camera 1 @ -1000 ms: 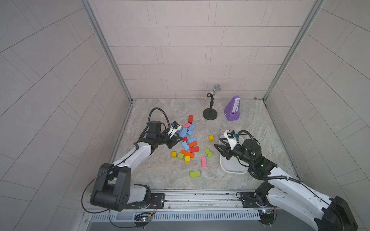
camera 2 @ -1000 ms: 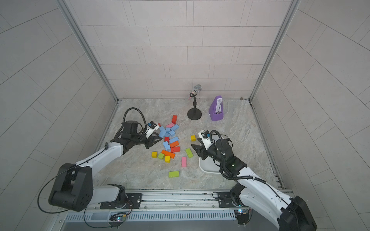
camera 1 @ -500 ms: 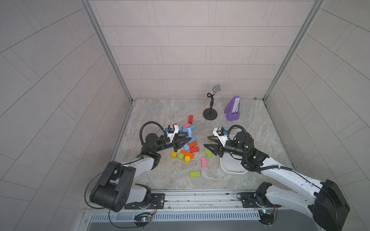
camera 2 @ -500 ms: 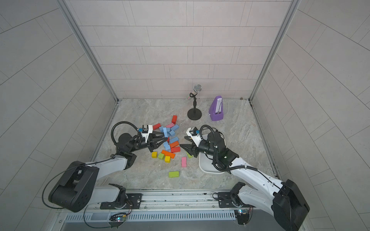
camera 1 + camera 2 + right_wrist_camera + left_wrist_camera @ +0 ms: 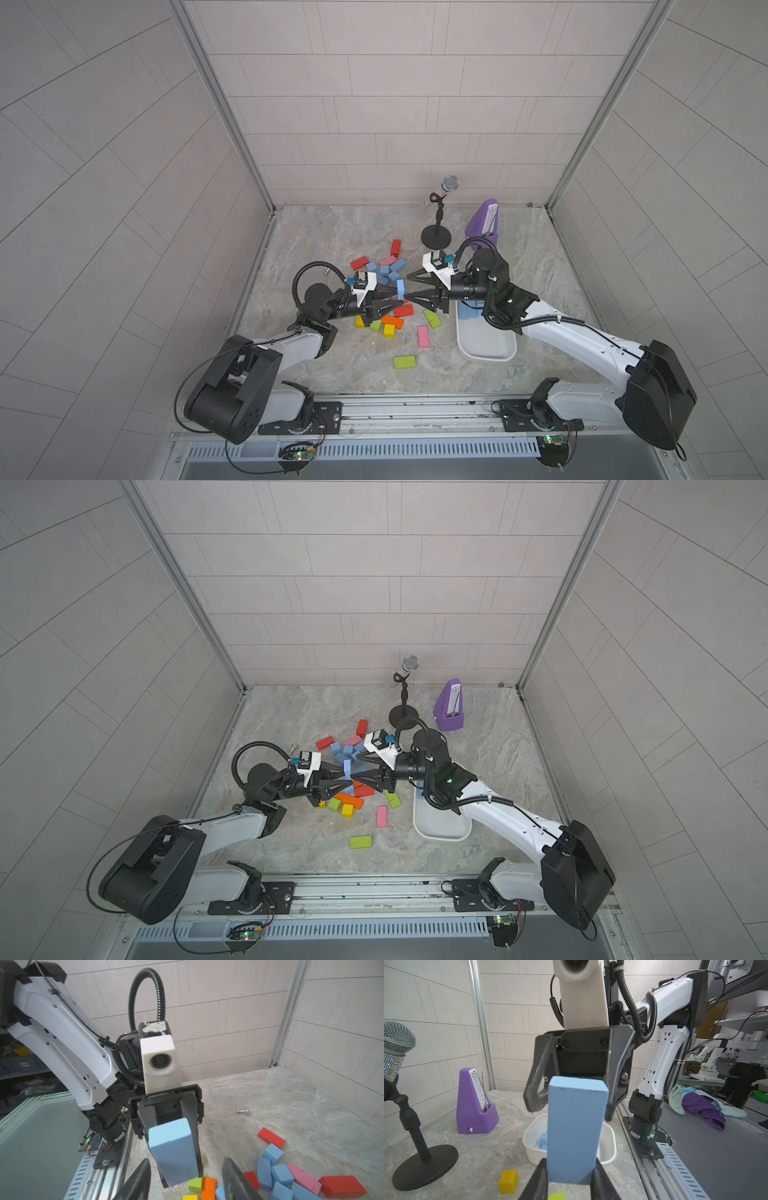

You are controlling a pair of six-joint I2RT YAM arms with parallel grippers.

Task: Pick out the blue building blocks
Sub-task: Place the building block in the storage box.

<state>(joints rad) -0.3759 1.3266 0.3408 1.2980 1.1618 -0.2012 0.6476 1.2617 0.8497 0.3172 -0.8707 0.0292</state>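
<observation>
My left gripper [image 5: 398,297] [image 5: 569,1160] is shut on one light blue building block [image 5: 400,288] [image 5: 575,1126], an oblong brick held on end above the coloured pile. The right gripper [image 5: 407,286] [image 5: 186,1160] faces it, open, one finger to each side of the brick's [image 5: 172,1151] free end; I see no finger pressing on it. More blue building blocks [image 5: 384,270] [image 5: 278,1174] lie in the pile on the floor. Others [image 5: 544,1140] sit in the white tub [image 5: 486,349] under the right arm.
Red, orange, yellow, green and pink blocks [image 5: 390,322] lie around and below the grippers. A microphone on a black stand [image 5: 436,237] and a purple metronome [image 5: 482,220] stand at the back. A small metal screw [image 5: 244,1111] lies left of the pile.
The left gripper has lifted the blue brick off the pile and carried it toward the middle. The right gripper has swung left from the tub to meet it, its jaws open.
</observation>
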